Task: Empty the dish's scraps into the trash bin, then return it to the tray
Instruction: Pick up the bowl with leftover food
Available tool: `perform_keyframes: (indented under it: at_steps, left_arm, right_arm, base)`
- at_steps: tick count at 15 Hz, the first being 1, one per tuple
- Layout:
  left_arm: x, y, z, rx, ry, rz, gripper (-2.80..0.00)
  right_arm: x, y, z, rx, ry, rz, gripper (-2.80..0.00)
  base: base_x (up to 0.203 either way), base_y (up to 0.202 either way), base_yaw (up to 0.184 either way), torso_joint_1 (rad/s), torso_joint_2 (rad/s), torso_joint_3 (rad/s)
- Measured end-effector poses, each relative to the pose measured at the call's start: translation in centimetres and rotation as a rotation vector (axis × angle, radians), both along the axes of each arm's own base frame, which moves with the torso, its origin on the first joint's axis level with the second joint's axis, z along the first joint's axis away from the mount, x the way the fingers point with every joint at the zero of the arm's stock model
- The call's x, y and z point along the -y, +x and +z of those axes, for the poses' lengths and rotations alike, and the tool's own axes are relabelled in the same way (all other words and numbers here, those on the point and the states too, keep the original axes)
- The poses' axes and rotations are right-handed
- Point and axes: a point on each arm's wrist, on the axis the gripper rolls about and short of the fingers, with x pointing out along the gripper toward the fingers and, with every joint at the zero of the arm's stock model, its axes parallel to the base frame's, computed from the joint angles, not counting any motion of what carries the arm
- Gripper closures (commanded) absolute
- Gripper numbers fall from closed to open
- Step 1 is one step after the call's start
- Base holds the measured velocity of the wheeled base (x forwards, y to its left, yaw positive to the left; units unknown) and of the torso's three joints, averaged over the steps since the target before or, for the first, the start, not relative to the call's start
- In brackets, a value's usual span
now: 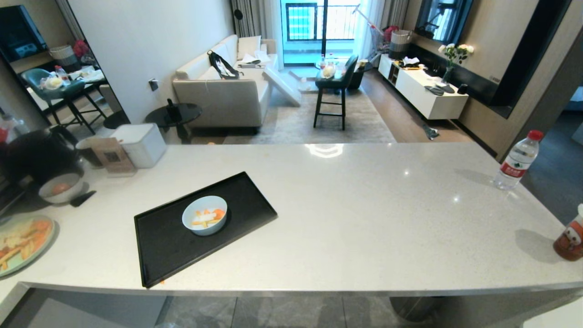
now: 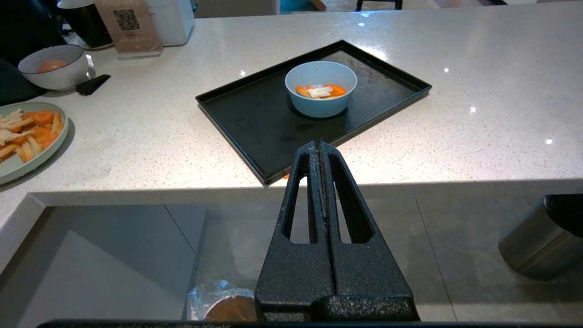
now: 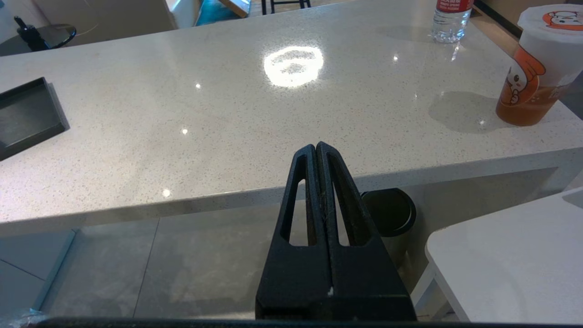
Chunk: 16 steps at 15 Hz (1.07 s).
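Note:
The pale blue dish (image 1: 204,215) stands upright on the black tray (image 1: 168,246), about the tray's middle, with orange and whitish scraps (image 1: 207,216) inside. My left gripper (image 2: 320,145) is shut and empty. It hangs below and in front of the counter edge, pointing at the dish (image 2: 321,89) and the tray (image 2: 255,123). The trash bin (image 2: 218,303), with its crinkly liner, sits on the floor just beside that gripper's base. My right gripper (image 3: 315,146) is shut and empty too, further right along the counter edge. Neither arm shows in the head view.
A greyish bowl (image 1: 60,187) and a green plate of food (image 1: 20,241) sit at the counter's left end, behind them a white box (image 1: 141,143). A water bottle (image 1: 518,160) and a drink cup (image 1: 570,237) stand at the right end. A larger steel cylinder (image 3: 389,214) stands under the counter.

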Motion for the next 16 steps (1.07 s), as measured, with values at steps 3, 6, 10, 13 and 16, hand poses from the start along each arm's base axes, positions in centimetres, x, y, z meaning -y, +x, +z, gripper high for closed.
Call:
perform_keyframes:
  at_steps: [3,6,10,13,16]
  left_arm:
    - [0.0,0.0,0.0,0.0,0.0,0.001,0.0]
    - [0.0,0.0,0.0,0.0,0.0,0.001,0.0]
    - [0.0,0.0,0.0,0.0,0.0,0.0,0.0]
    - [0.0,0.0,0.0,0.0,0.0,0.001,0.0]
    - [0.0,0.0,0.0,0.0,-0.001,0.002,0.0]
  right_arm:
    - [0.0,0.0,0.0,0.0,0.0,0.0,0.0]
    - [0.0,0.0,0.0,0.0,0.0,0.0,0.0]
    - [0.0,0.0,0.0,0.0,0.0,0.0,0.0]
    - [0.0,0.0,0.0,0.0,0.0,0.0,0.0]
    - [0.0,0.0,0.0,0.0,0.0,0.0,0.0]
  base:
    - [0.0,0.0,0.0,0.0,0.0,0.0]
    - [0.0,0.0,0.0,0.0,0.0,0.0]
    - [0.0,0.0,0.0,0.0,0.0,0.0]
    - [0.0,0.0,0.0,0.0,0.0,0.0]
    - [0.0,0.0,0.0,0.0,0.0,0.0]
